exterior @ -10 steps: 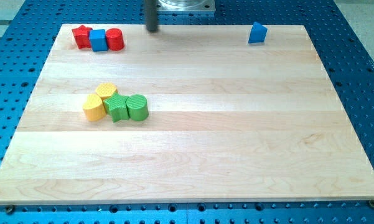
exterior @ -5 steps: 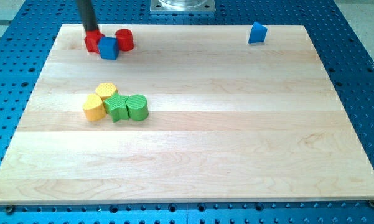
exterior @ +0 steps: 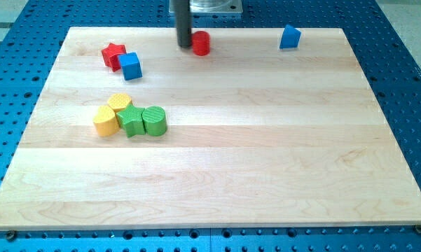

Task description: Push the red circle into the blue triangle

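The red circle [exterior: 201,43] lies near the view's top, a little left of centre. My tip [exterior: 185,46] touches its left side. The blue triangle [exterior: 289,37] stands at the view's top right, well to the right of the red circle, with bare board between them.
A red star [exterior: 112,54] and a blue cube [exterior: 131,66] sit together at the upper left. Two yellow blocks [exterior: 106,121] [exterior: 120,103], a green star [exterior: 132,122] and a green circle [exterior: 155,120] cluster at the middle left. The wooden board [exterior: 266,154] rests on a blue perforated table.
My tip went left behind the red star, then swept right. The red circle has slid right, away from the red star and blue cube, which shifted slightly down and right.
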Controlling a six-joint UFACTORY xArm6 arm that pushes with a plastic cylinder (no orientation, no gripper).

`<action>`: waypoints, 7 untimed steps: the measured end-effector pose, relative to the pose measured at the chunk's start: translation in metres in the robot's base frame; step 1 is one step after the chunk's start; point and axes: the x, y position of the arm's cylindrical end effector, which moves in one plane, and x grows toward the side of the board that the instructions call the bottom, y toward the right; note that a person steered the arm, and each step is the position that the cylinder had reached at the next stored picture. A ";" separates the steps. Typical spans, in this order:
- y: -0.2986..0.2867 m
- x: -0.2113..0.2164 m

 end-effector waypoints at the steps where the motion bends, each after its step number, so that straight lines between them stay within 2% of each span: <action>1: 0.040 0.000; 3: 0.033 0.022; 4: 0.049 0.028; 6: 0.152 0.019; 7: 0.143 0.030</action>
